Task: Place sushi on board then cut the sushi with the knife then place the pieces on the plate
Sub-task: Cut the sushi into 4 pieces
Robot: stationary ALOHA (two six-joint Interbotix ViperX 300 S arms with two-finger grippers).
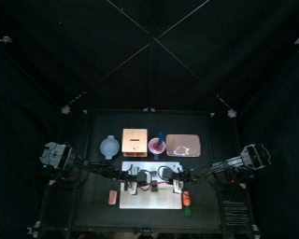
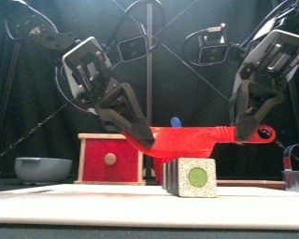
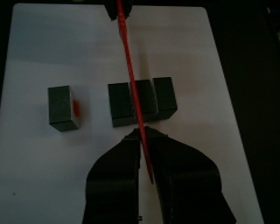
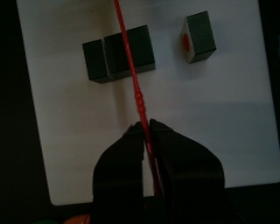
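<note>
On the white cutting board [image 1: 149, 175] stands the dark green sushi roll [image 2: 192, 176]. One block [image 3: 63, 108] stands apart from the joined three [image 3: 143, 101]. A red toy knife [image 2: 190, 140] lies level just over the roll, and whether it touches I cannot tell. Both grippers hold it: my left gripper [image 2: 142, 138] is shut on one end, my right gripper [image 2: 249, 133] on the other. In the wrist views the knife shows edge-on as a thin red line [image 3: 129, 70] running across the joined three [image 4: 119, 54]. The separate block [image 4: 199, 37] lies off to one side.
Behind the board, from left to right, stand a blue-grey bowl [image 1: 109, 146], the wooden box with its red front [image 1: 135, 143], the red cup [image 1: 157, 145] and the pink tray [image 1: 183, 145]. Small orange toys lie at the board's left [image 1: 111, 198] and right [image 1: 187, 199].
</note>
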